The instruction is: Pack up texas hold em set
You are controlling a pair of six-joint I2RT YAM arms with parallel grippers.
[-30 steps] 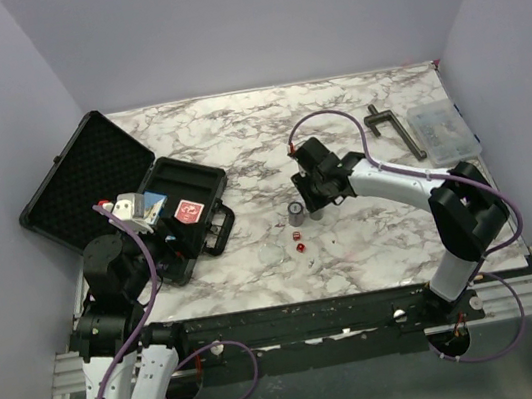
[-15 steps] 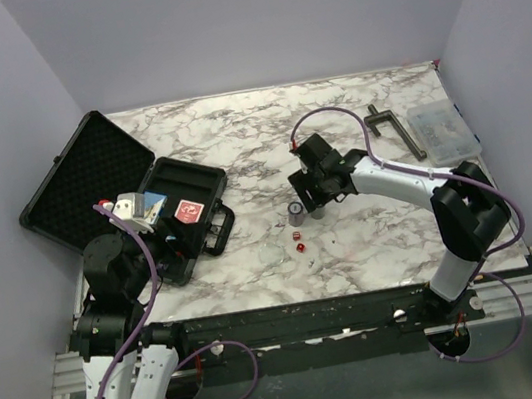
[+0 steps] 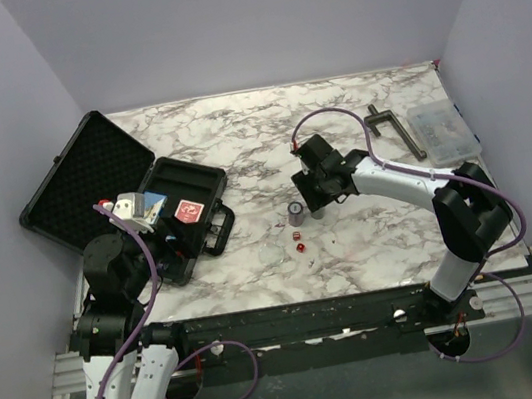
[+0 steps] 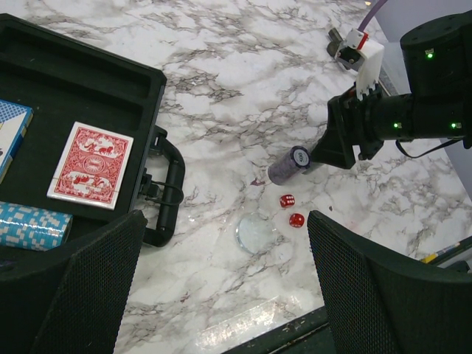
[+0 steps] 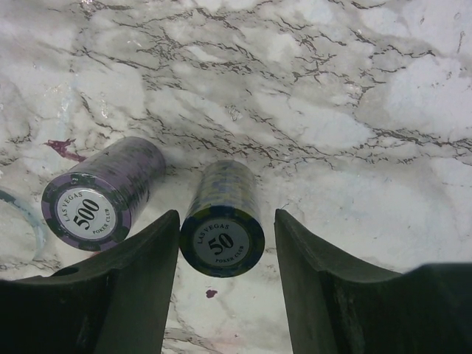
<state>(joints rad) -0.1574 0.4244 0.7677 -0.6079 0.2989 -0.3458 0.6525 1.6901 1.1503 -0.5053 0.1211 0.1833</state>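
Squarely between the black fingers (image 5: 133,295) of the right gripper (image 5: 227,217): dark blue-and-yellow stack of poker chips marked 50 (image 5: 221,240), standing on the white marble table (image 5: 369,110). Fingers parted, one nearly against the stack, a sliver of marble showing before the other; no squeeze on it. Just beside, outside the fingers: purple-and-grey stack of chips marked 500 (image 5: 96,199). Near that, toward the arms' bases: two small red dice (image 4: 287,200), close together, next to a clear round disc (image 4: 256,231).

Off to the left, black rectangular hard case (image 3: 197,182) lying open, bumpy foam lid (image 3: 86,182) tilted back. Inside the base: red-backed card deck (image 4: 90,164), blue-backed card deck (image 4: 11,136) at its side, light blue-and-white chip stack (image 4: 33,225) lying flat. Near the case's handle (image 4: 169,184), left gripper (image 4: 227,243) spread wide, gripping nothing.

At the far right of the table, clear plastic compartment box (image 3: 442,129), contents too small to make out; beside it, dark metal T-shaped clamp (image 3: 395,128).
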